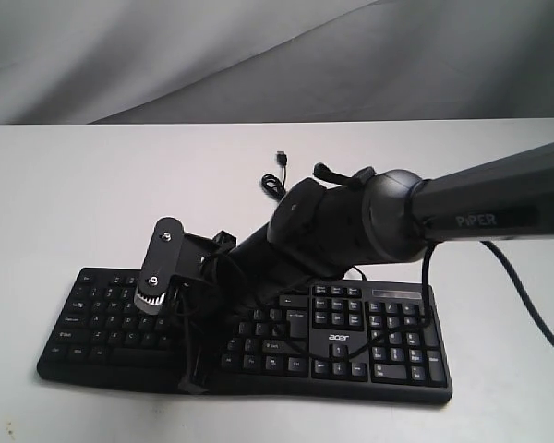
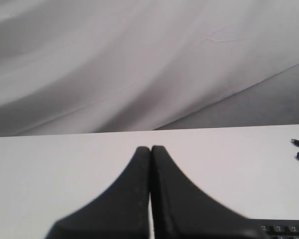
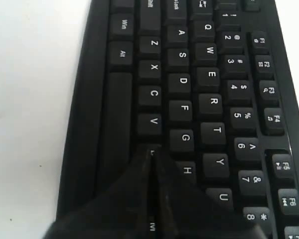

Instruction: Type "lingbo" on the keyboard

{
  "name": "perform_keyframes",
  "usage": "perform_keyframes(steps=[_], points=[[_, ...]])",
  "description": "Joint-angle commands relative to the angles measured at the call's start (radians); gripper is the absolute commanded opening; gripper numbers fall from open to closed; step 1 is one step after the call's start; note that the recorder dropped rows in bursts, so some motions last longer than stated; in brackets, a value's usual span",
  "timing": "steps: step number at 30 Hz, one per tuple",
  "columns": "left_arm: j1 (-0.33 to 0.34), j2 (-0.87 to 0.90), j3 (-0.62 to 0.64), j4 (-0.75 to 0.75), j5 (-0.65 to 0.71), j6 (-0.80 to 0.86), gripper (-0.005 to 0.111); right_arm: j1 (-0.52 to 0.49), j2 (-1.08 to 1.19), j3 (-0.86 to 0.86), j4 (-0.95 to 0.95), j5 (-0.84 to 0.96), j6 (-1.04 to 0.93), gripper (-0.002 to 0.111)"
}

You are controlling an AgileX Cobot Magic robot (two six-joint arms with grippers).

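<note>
- The keyboard lies along the near side of the counter, its long axis running left to right.
- The right pincer is closed tight and empty. It points down just past V, seemingly over B, though I cannot tell if it touches.
- The left pincer, likewise closed and empty, hangs clear of the keys.

Dark grey arm lettered "PiPER" in white; thin black cable; left gripper matte black, tapered.
</note>
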Motion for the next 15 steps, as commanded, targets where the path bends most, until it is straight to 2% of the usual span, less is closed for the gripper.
perform_keyframes(steps=[1, 15], points=[[-0.007, -0.005, 0.005, 0.000, -0.010, -0.002, 0.001, 0.003, 0.006, 0.000, -0.005, -0.003, 0.004, 0.000], [-0.007, -0.005, 0.005, 0.000, -0.010, -0.002, 0.001, 0.003, 0.021, 0.000, -0.010, -0.014, 0.002, 0.000]])
